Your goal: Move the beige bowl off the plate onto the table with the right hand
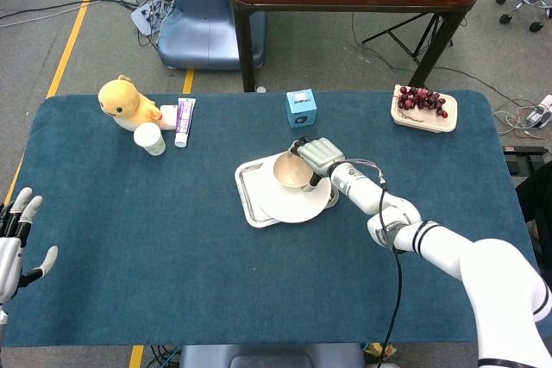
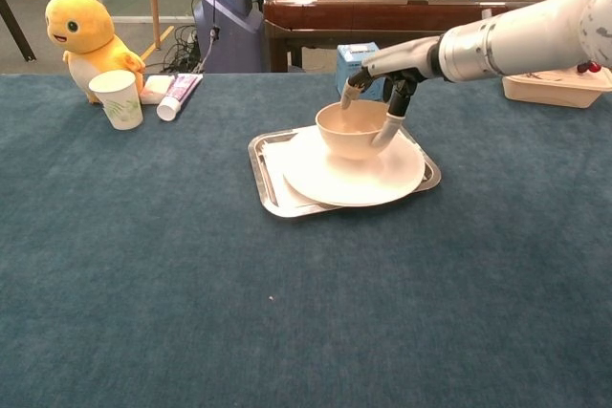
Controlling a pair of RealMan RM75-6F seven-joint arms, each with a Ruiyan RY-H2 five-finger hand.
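The beige bowl (image 2: 350, 129) (image 1: 291, 171) hangs just above the white plate (image 2: 349, 177) (image 1: 289, 205), which lies on a metal tray (image 2: 268, 161) (image 1: 247, 187) in the middle of the table. My right hand (image 2: 387, 74) (image 1: 317, 156) grips the bowl from the far right, fingers and thumb on opposite outer sides. My left hand (image 1: 15, 234) rests at the table's near left edge, fingers spread, holding nothing; the chest view does not show it.
A blue box (image 1: 301, 108) (image 2: 359, 57) stands just behind the tray. At the back left are a yellow plush duck (image 2: 84, 31), a paper cup (image 2: 118, 98) and a tube (image 2: 179, 95). A tray of grapes (image 1: 423, 108) sits at the back right.
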